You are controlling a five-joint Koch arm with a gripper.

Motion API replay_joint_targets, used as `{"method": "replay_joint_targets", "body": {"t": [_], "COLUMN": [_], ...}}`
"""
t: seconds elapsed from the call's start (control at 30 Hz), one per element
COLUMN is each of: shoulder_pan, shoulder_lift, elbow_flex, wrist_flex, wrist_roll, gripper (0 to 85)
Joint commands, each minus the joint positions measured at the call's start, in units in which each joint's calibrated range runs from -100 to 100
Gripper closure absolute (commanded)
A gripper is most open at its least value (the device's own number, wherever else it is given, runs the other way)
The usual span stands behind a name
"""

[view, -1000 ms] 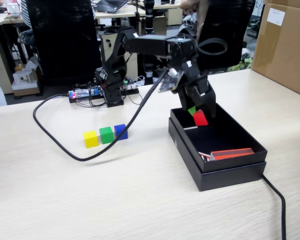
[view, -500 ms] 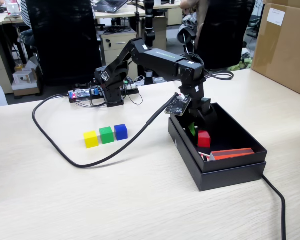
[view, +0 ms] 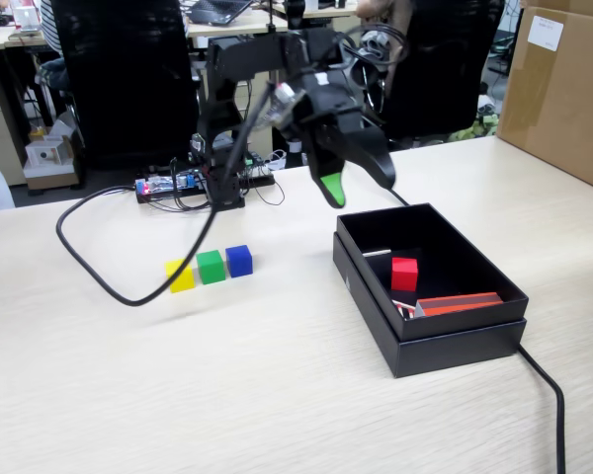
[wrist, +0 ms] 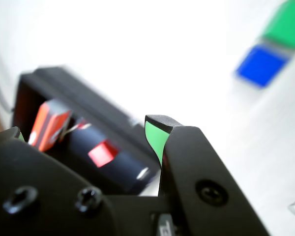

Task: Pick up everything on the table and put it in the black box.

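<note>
fixed view: pincer has lifted up out of the black box since half a second ago and now hangs above its far-left corner, jaws apart, nothing in them. red cube stays behind on the box floor, next to the flat orange-red strip. so one of four looks done; the arm seems headed back for the rest. yellow cube, green cube and blue cube sit in a tight row on the table, unmoved. thick black cable now loops across the yellow one. cubes are matte, sharp-edged, solid colour; box is matte card with low walls; table is pale wood-grain.

wrist view: blurry. green-padded fingertip in front, gap beside it empty. red cube inside the box, blue cube and green cube out on the table.
</note>
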Motion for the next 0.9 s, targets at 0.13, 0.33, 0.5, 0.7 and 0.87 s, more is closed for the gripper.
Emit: {"method": "replay_joint_targets", "body": {"t": [0.13, 0.33, 0.5, 0.7, 0.87], "shoulder_pan": [-10.45, -15.97, -19.19, -21.98, -22.76], "shoulder_lift": [-23.96, -24.77, -20.52, -12.72, -3.77], "elbow_flex": [-22.38, -32.54, -37.79, -42.15, -40.33], "wrist_flex": [0.45, 0.97, 7.19, 16.35, 16.95], "wrist_roll": [-7.33, -9.91, -12.16, -15.14, -15.29], "gripper": [35.5, 36.2, 37.4, 38.3, 38.2]}}
